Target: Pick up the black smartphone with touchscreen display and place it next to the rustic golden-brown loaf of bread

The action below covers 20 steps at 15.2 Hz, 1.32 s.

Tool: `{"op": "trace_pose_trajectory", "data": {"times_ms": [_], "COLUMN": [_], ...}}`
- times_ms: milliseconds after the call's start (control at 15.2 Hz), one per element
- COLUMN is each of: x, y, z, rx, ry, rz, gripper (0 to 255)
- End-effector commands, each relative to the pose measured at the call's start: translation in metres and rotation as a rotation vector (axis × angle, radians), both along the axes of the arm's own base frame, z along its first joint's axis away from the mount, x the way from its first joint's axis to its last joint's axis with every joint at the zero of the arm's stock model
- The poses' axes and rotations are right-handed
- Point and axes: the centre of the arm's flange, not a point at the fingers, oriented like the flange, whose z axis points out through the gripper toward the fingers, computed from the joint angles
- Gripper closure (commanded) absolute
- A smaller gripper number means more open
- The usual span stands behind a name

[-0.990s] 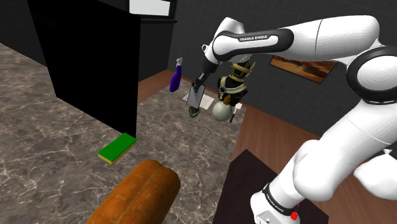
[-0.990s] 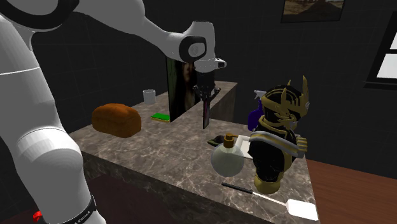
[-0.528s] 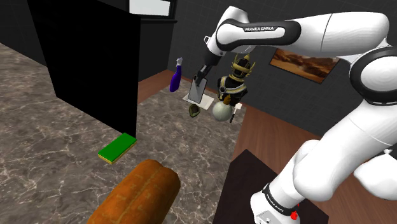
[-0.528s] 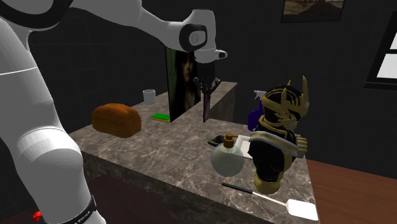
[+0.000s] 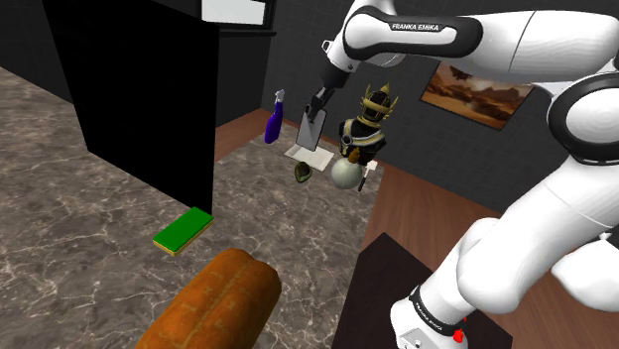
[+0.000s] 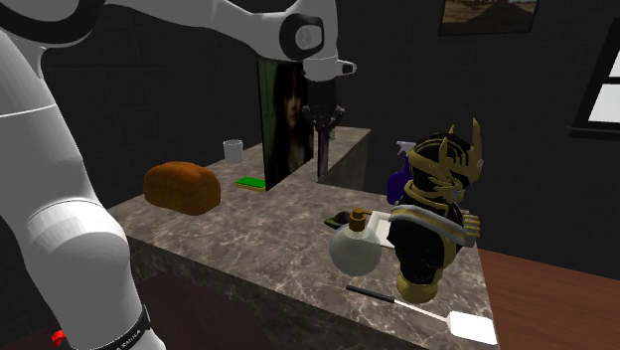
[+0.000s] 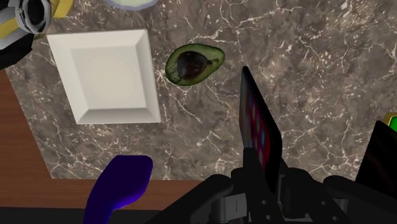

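The black smartphone [image 5: 310, 132] hangs edge-down in the air over the far part of the marble counter, with my gripper [image 5: 316, 105] shut on its upper end. In the second exterior view the phone [image 6: 322, 150] hangs below the gripper [image 6: 324, 117], well above the countertop. The wrist view has the phone [image 7: 259, 129], its screen lit with coloured icons, clasped between the two black fingers [image 7: 252, 173]. The golden-brown loaf of bread [image 5: 214, 301] lies at the near end of the counter; the loaf [image 6: 182, 187] is far from the phone.
Under the gripper lie a white square plate [image 7: 105, 76] and a halved avocado [image 7: 194, 65]. A purple spray bottle [image 5: 273, 119], a gold and black figurine [image 6: 434, 219], a round flask [image 6: 355, 249] and a spatula [image 6: 417, 309] crowd that end. A green flat block [image 5: 184, 230] lies by a tall black panel [image 5: 139, 89].
The gripper has risen with the phone in it, lifting it higher above the plate and avocado. Nothing on the counter has moved.
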Motion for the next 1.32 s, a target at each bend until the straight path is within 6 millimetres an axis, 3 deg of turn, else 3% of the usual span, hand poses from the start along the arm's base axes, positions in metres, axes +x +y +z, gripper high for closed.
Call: {"op": "trace_pose_trajectory", "data": {"times_ms": [0,594,1254], "x": [-0.001,-0.001,-0.091], "y": [0.0,0.0,0.096], "z": [0.011,0.053,0.054], "rx": [0.0,0.0,0.0], "ry": [0.0,0.0,0.0], "rz": [0.0,0.0,0.0], "gripper": [255,255,255]}}
